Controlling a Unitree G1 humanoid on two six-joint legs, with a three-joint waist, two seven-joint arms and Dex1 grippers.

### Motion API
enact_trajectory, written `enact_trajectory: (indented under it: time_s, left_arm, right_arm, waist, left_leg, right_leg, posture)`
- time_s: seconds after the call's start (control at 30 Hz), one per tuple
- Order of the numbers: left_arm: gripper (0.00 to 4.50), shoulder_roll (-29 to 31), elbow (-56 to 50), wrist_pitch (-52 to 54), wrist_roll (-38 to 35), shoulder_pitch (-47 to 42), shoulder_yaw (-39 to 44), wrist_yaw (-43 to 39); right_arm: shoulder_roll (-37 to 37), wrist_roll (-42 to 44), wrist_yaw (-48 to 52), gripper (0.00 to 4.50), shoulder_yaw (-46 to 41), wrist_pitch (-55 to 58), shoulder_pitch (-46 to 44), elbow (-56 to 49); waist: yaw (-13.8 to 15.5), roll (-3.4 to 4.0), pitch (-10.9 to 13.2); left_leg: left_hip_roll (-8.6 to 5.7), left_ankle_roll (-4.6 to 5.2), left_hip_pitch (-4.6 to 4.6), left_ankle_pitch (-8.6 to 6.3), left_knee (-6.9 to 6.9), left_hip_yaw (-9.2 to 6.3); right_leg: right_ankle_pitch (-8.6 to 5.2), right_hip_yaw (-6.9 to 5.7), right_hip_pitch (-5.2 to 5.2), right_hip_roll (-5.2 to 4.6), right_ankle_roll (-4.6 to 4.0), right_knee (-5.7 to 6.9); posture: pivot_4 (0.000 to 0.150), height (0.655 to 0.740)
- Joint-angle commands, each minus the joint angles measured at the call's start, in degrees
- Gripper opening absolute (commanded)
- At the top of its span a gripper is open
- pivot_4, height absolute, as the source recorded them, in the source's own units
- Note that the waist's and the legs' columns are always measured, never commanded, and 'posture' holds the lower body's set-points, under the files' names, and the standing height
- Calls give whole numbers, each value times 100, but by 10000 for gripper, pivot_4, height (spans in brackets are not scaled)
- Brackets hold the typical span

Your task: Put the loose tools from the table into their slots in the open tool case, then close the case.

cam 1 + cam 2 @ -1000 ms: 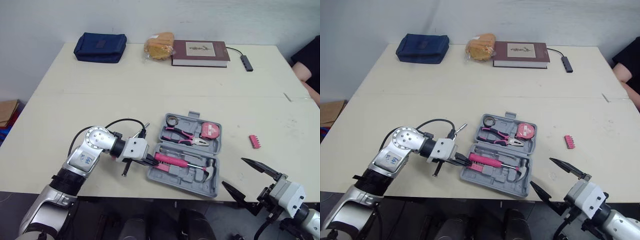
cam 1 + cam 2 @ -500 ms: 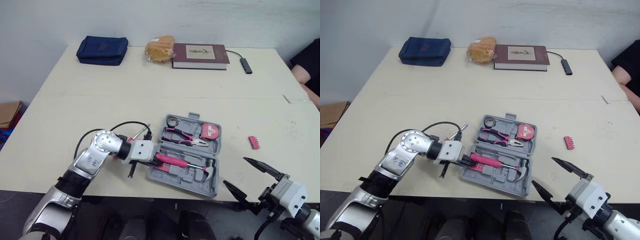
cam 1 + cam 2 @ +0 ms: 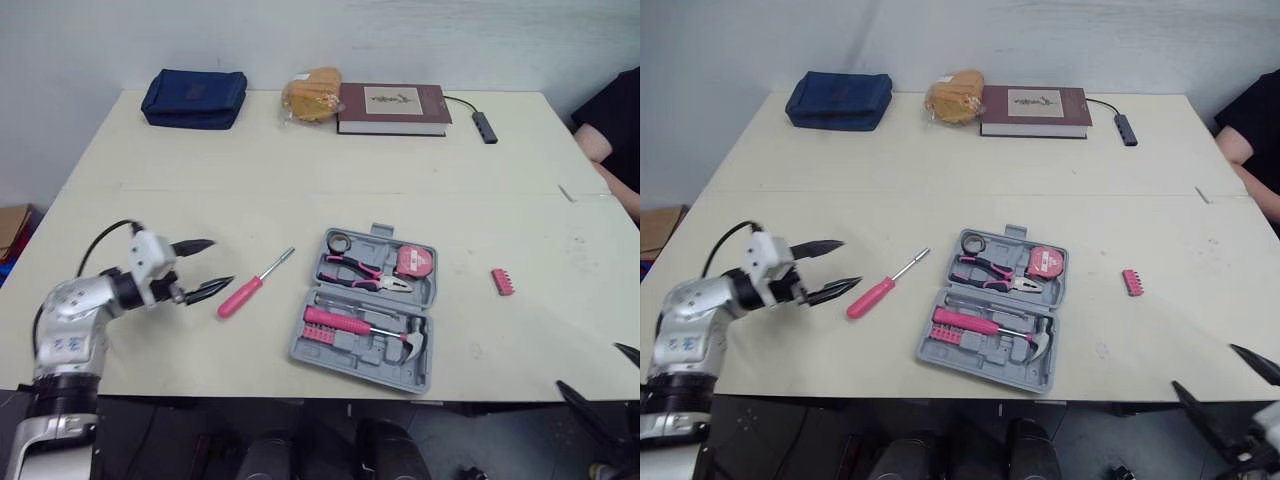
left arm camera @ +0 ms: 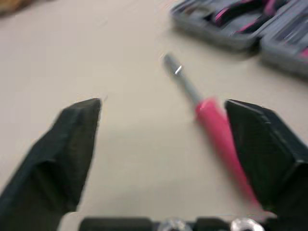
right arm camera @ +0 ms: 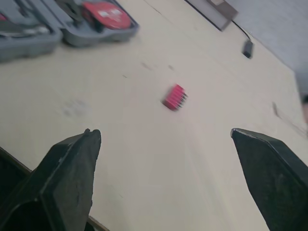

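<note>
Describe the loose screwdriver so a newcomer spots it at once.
On the beige table, find the open grey case near the front edge. Left of it, between case and left tool, lies the screwdriver. Pink handle plus long metal shaft; the other loose pink thing is a stubby block right of the case.

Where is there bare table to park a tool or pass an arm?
Bare: the wide middle band between the pouch, bread and book at the far edge and the tool case. Also the strip between case and pink bit holder. Crowded: between the left end effector and the case, where the screwdriver lies.
</note>
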Motion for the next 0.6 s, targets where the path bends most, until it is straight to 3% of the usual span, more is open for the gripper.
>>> enact_trajectory:
  time_s: [0.03,0.2,0.3,0.5,0.6]
  left_arm:
    - [44670,352,509,-405,-8,298,663,278]
    - [44670,814,1448,-643,-98,868,1281,365]
    - [44670,879,1661,-488,-260,954,1443,276]
    - [44670,556,1199,-328,-417,745,1265,249]
    - [44670,288,664,-147,-498,470,983,200]
  right_arm:
    - [116,158,-66,45000,-393,-428,-113,544]
    - [575,-123,-507,45000,-738,-1195,-210,2123]
    - [566,-177,-475,45000,-672,-1495,-162,2533]
    - [444,-29,-937,45000,-705,-1503,-618,3078]
    - [379,271,-1047,45000,-529,-1051,-922,2791]
  waist:
    - [0,-1,0]
    - [19,5,0]
    - [11,21,3]
    - [-87,9,-4]
    - [-124,14,-5]
  left_leg:
    - [2,-2,1,-5,0,2]
    - [13,-32,2,-42,-11,11]
    - [13,-27,2,-55,-11,19]
    - [14,-32,15,-51,-8,31]
    - [14,-38,16,-46,-8,31]
  right_leg:
    - [0,2,-1,0,-1,0]
    - [-10,1,-10,4,-17,-10]
    - [-12,2,-10,3,-20,-16]
    - [-4,21,-5,1,-9,-9]
    - [-4,22,-8,0,-11,2]
  posture:
    - [1500,7400]
    - [1500,7400]
    - [1500,7400]
    - [1500,7400]
    - [1500,7400]
